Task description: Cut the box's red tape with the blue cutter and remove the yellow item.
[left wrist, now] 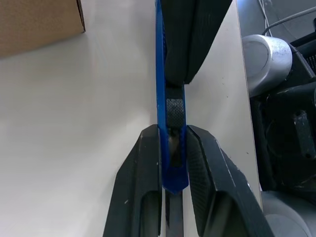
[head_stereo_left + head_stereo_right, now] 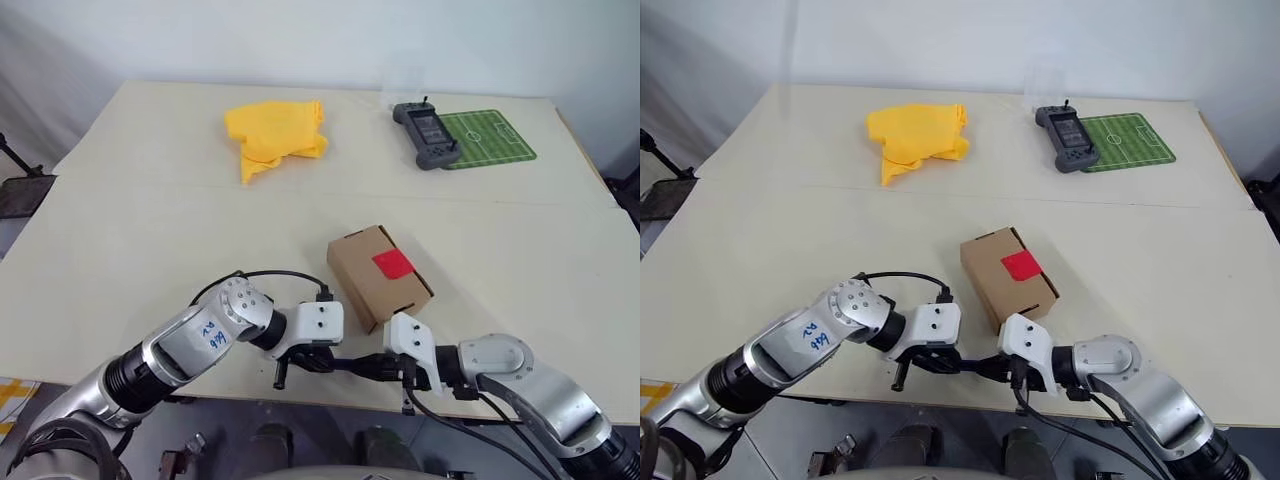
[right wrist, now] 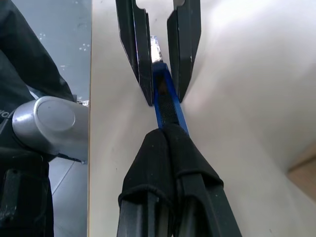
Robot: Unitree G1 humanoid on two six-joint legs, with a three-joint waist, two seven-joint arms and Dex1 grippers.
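Both hands, the left hand (image 1: 173,163) and the right hand (image 3: 170,148), pinch the blue cutter (image 1: 165,98) between them at the counter's (image 2: 150,200) near edge, while the box (image 2: 378,276) just beyond stays shut (red tape (image 2: 393,264) uncut, nothing yellow taken out yet).

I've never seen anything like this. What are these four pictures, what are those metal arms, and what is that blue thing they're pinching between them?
This is a two-armed robot. The two wide pictures come from cameras on its head, looking down at a pale table. The two close-ups come from cameras on its wrists. Both arms meet at the table's near edge, and the left gripper and right gripper both have their black jaws clamped on one slim blue pen-shaped cutter, one at each end. Just beyond stands a small brown cardboard box with a red tape patch. At the far side lie a crumpled yellow cloth and a grey handheld controller on a green pitch-patterned mat.
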